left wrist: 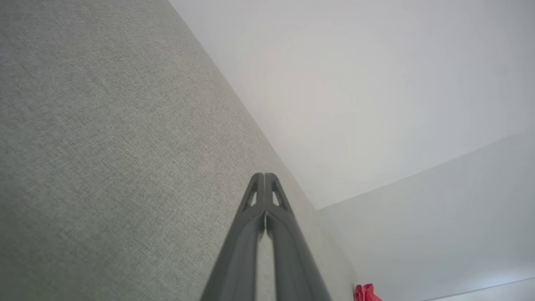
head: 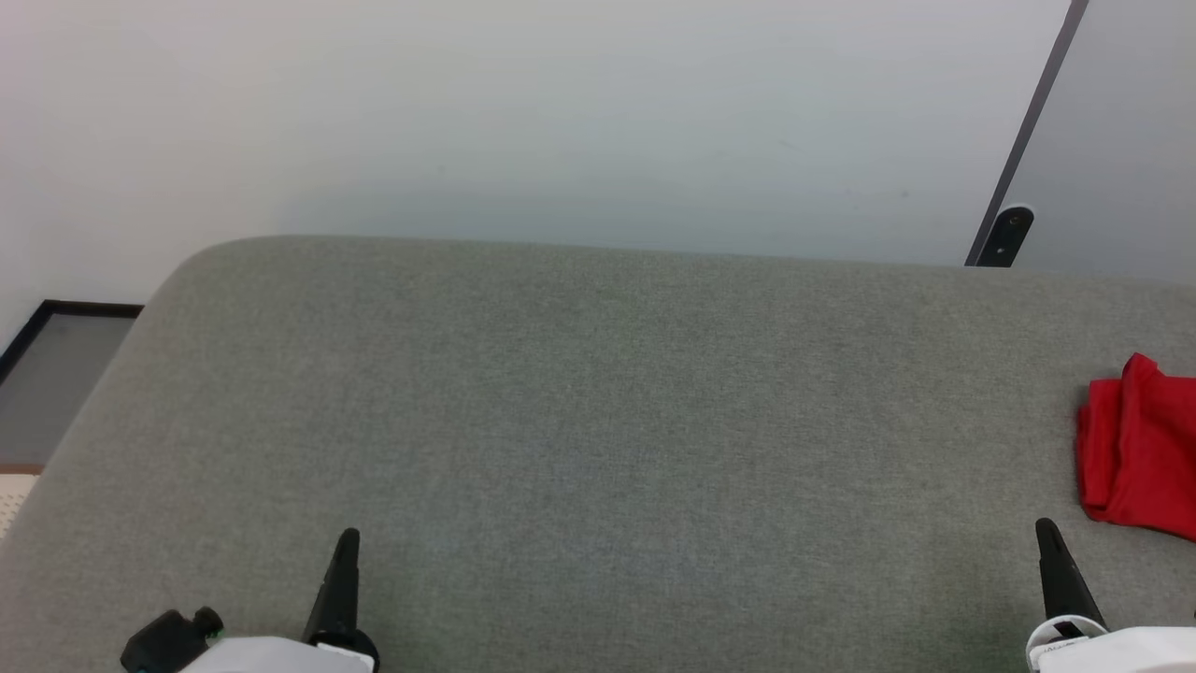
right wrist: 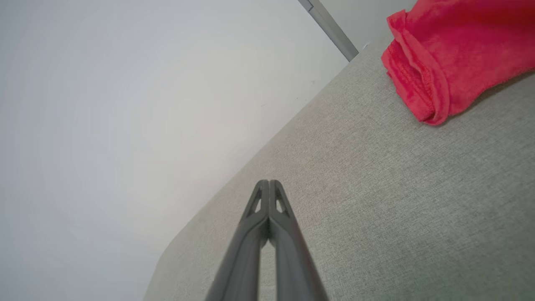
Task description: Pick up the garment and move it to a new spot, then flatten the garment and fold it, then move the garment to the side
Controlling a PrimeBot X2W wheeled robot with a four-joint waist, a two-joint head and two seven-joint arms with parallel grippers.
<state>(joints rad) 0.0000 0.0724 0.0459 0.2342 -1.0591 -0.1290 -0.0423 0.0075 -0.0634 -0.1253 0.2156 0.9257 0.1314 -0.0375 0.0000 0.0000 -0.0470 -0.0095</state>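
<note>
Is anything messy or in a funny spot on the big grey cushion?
Only the red cloth garment: it sits far off at the right end of the grey fabric surface, folded but lumpy, with a rumpled edge. Nothing looks spilled or torn.

Even, diffuse, bright light throughout. A soft shadow bands the wall low down. The right end effector blurs near the lens.

The left gripper and right gripper sit well apart at the near edge of the grey padded surface. Each has its fingers pressed together, pointing toward the far edge.
</note>
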